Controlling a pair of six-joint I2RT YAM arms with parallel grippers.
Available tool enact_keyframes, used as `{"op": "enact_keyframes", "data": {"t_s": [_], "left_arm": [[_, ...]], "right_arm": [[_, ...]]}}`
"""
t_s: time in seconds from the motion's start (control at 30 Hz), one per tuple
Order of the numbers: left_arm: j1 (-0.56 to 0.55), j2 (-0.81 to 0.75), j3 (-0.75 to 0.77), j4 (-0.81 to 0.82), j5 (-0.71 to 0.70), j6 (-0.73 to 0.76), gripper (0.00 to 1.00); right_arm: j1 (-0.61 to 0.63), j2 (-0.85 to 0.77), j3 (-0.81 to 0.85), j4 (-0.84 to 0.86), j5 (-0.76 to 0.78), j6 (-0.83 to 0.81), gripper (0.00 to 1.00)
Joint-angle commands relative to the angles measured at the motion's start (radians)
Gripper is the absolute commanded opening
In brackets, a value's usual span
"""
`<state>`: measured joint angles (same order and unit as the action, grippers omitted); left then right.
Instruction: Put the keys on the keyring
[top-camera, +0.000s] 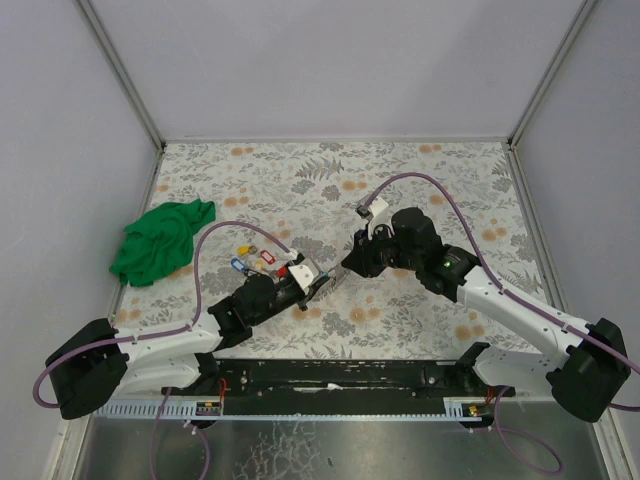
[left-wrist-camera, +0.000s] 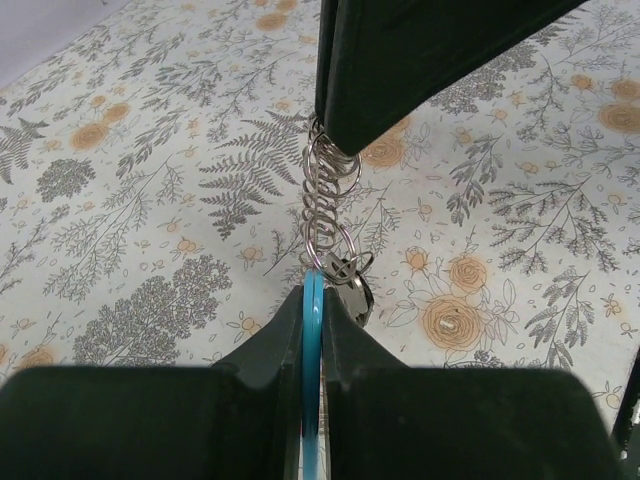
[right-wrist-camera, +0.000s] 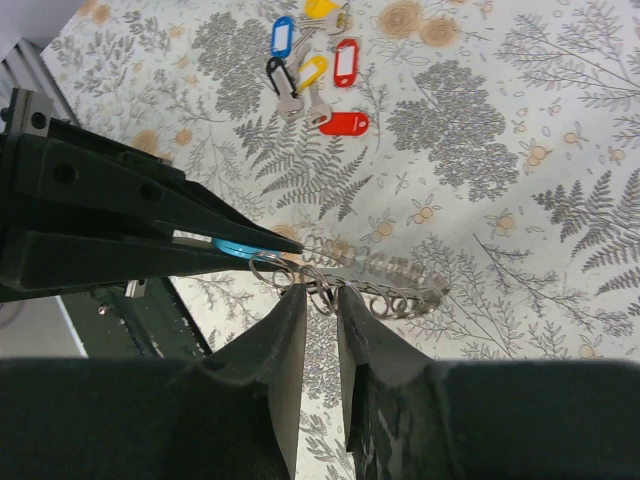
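Clamping the keyring (left-wrist-camera: 313, 420) by its blue arc to steady it, the left claw (left-wrist-camera: 313, 292) offers the coiled end to the right claw (right-wrist-camera: 320, 298), narrowly parted around it, with spare keys (right-wrist-camera: 345, 124) on the bench (right-wrist-camera: 520, 120) beyond.

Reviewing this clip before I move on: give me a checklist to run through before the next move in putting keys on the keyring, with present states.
1. Left hand clamped on the keyring at its light-blue arc: ok.
2. Right hand gripping the coil of small metal rings: cannot tell; its fingers flank the coil with a narrow gap.
3. Loose keys lying together, apart from both hands: ok.
4. One of them held for threading: not ok; neither hand has one.
5. Green cloth away from the hands: ok.
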<state>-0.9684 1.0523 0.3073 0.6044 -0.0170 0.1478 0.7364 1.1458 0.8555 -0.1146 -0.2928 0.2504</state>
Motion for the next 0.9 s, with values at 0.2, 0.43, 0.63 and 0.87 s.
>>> {"op": "enact_keyframes", "data": {"t_s": [0.2, 0.43, 0.63, 0.87], "left_arm": [[-0.006, -0.018, 0.05, 0.051, 0.006, 0.011, 0.01], [-0.008, -0.018, 0.047, 0.046, 0.01, 0.012, 0.01], [-0.01, -0.005, 0.053, 0.027, -0.005, 0.004, 0.01], [-0.025, 0.01, 0.062, 0.033, -0.034, -0.03, 0.0]], "right_arm": [[-0.005, 0.018, 0.026, 0.048, -0.103, 0.003, 0.24], [-0.005, -0.003, 0.018, 0.058, -0.073, 0.001, 0.1], [-0.005, -0.038, -0.01, 0.107, -0.057, 0.006, 0.0], [-0.005, -0.103, -0.103, 0.265, -0.015, 0.044, 0.0]]}}
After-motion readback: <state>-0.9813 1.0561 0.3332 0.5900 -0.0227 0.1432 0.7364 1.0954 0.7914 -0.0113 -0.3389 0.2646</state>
